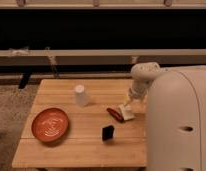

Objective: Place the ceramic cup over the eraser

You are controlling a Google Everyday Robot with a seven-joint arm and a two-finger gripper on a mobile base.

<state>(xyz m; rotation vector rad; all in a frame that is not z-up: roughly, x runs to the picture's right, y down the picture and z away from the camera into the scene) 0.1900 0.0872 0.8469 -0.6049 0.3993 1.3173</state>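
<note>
On the left side of a light wooden table (pixel 86 150), near the front edge, sits a round orange-red plate (pixel 50 125) with a faint swirl pattern on its face. It lies flat and has bare wood all around it.

Right of the plate and farther back stands the ceramic cup (pixel 81 95), small, plain white and handleless. It rests on the tabletop about midway across, well apart from the plate and from everything else.

Further right and nearer the front is the eraser (pixel 108 132), a small black rectangular block. It stands on the wood by itself, uncovered, with the cup up and to its left and a clear gap between the two.

Just right of the eraser and a little farther back lies a red-and-white lumpy object (pixel 121 113), red on its left part and white on its right.

Directly over the white end of that object hangs the gripper (pixel 129 104), pointing down and close to the table. Its jaws stand apart, spread wide, and it carries neither the cup nor the eraser. A white arm (pixel 142 77) rises from it to a rounded joint.

Filling the right edge is the robot's large white body (pixel 178 125), which hides the table's right end. Behind the table runs a pale horizontal rail (pixel 96 52) against a dark background.
</note>
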